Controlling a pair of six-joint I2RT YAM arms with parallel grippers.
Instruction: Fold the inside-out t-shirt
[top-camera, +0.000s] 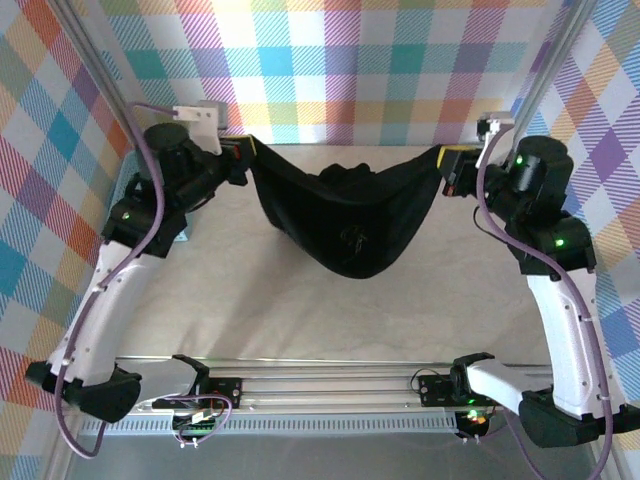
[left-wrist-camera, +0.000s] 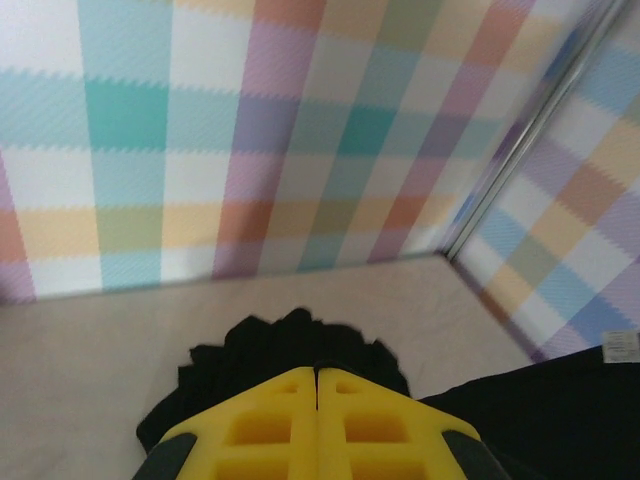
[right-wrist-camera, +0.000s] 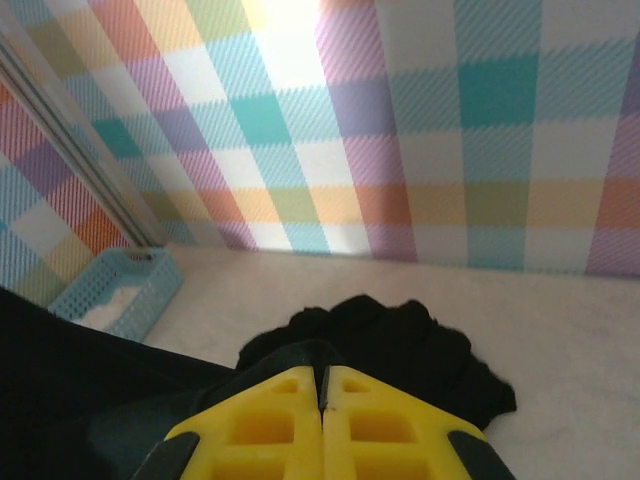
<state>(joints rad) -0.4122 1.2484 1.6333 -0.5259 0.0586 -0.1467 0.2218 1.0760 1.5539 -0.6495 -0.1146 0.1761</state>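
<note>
Two hands share the load in the overhead view: my left hand and right hand are both raised near the far wall, well apart, with the t-shirt strung between them like a hammock. Its black belly sags toward the surface, and from above I cannot tell whether the lowest fold touches down. On the left wrist camera, the yellow fingers are pressed together tip to tip, clenched on an edge of the shirt, and a bunched wad of black fabric lies on the surface beyond them. A pale label shows on the cloth at the right edge. The right wrist camera mirrors that. The fingers there are clamped flush on an edge of the shirt, a ruffled black bunch lies on the surface beyond them, more black cloth drapes off to the left, and a light-blue basket stands on the surface off to that side. I judge this to be the spreading step, with the shirt lifted by two edge points so it can be laid flat; no fold is made yet. The next move, as I read it, calls for opening my left hand while it is still high above the surface, so that edge of the cloth is released. Tension has to be even so neither grip slips.
</note>
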